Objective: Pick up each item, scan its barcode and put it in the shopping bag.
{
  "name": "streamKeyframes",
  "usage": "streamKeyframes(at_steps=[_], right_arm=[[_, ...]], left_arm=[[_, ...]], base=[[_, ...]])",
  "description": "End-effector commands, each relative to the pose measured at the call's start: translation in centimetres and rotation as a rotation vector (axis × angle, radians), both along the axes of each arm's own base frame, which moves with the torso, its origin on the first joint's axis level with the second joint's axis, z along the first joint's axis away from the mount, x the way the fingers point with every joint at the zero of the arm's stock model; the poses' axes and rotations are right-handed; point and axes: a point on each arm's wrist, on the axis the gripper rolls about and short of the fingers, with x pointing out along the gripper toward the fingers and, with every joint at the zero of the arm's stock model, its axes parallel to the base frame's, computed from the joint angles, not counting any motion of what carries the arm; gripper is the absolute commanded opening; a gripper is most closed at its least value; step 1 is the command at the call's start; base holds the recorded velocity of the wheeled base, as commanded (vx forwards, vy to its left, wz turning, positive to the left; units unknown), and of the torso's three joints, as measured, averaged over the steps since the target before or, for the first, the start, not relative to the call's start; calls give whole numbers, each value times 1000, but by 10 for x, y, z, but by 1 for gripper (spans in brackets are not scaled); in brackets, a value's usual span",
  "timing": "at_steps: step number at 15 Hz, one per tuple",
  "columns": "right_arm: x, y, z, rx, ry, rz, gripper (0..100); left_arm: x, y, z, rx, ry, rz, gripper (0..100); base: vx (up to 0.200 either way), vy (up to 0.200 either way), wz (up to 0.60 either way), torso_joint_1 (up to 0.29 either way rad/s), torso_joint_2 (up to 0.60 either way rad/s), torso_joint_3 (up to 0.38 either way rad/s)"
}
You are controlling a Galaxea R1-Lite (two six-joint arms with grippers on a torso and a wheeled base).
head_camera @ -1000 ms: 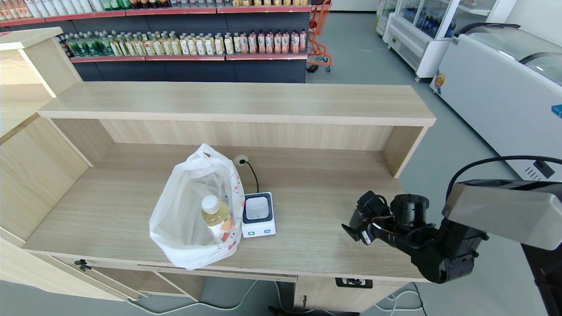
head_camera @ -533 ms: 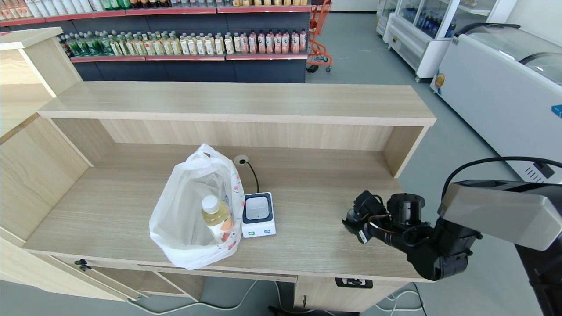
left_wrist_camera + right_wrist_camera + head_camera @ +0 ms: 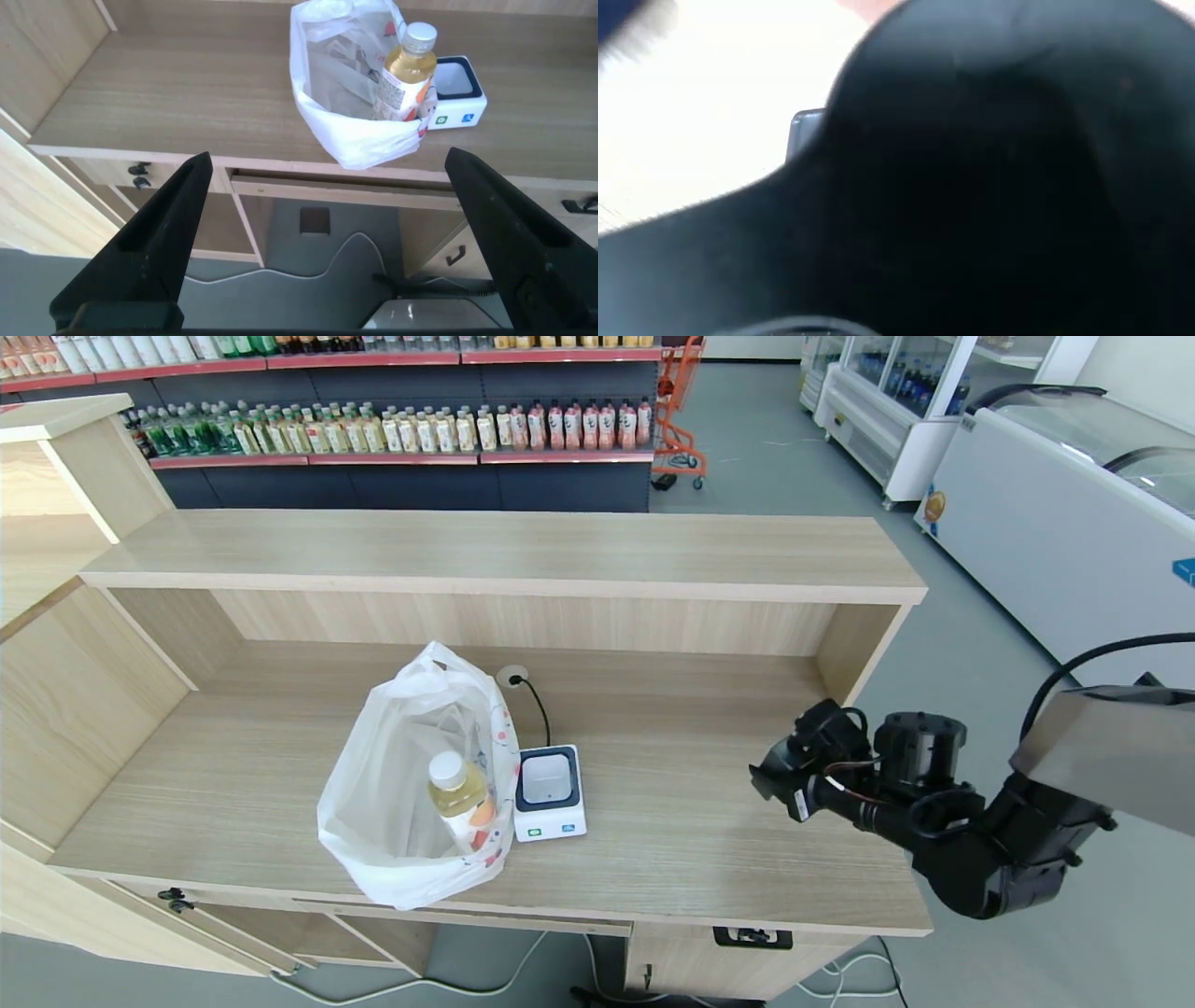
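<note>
A white plastic shopping bag (image 3: 411, 793) stands open on the wooden counter (image 3: 672, 840). A bottle of yellow drink with a white cap (image 3: 457, 795) stands upright inside it. Right beside the bag sits the small white barcode scanner (image 3: 549, 791), its cable running to a hole at the back. My right gripper (image 3: 777, 778) hangs above the counter's right part, well away from the scanner. My left gripper (image 3: 329, 159) is held out in front of the counter's front edge, open and empty, facing the bag (image 3: 350, 89), the bottle (image 3: 407, 67) and the scanner (image 3: 460, 86).
A raised wooden shelf (image 3: 504, 555) runs along the back of the counter, with side walls at both ends. A drawer (image 3: 336, 191) sits under the front edge. Store shelves of bottles (image 3: 392, 429) and white freezers (image 3: 1055, 523) stand beyond.
My right arm has risen, carrying its gripper higher above the counter. Bag, bottle and scanner have not moved.
</note>
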Motion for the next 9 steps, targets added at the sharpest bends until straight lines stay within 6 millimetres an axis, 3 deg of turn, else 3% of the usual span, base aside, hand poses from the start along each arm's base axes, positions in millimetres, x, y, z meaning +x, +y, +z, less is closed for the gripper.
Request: streamKeyframes(at_steps=[1,2,5,7,9], right_arm=[[-42,-23,70,135,-101,18,0],[-67,-32,100,159,-191,129,0],[-105,-32,163,66,-563,509,0],[-122,-19,183,-11,-767,728,0],[-138,0,189,-86,-904,913,0]], left_arm=[[0,0,0,0,1,0,100],[0,0,0,0,1,0,100],[0,0,0,0,1,0,100],[0,0,0,0,1,0,100],[0,0,0,0,1,0,100]], base=[[0,0,0,0,0,0],[0,0,0,0,0,0],[0,0,0,0,0,0],[0,0,0,0,0,0],[0,0,0,0,0,0]])
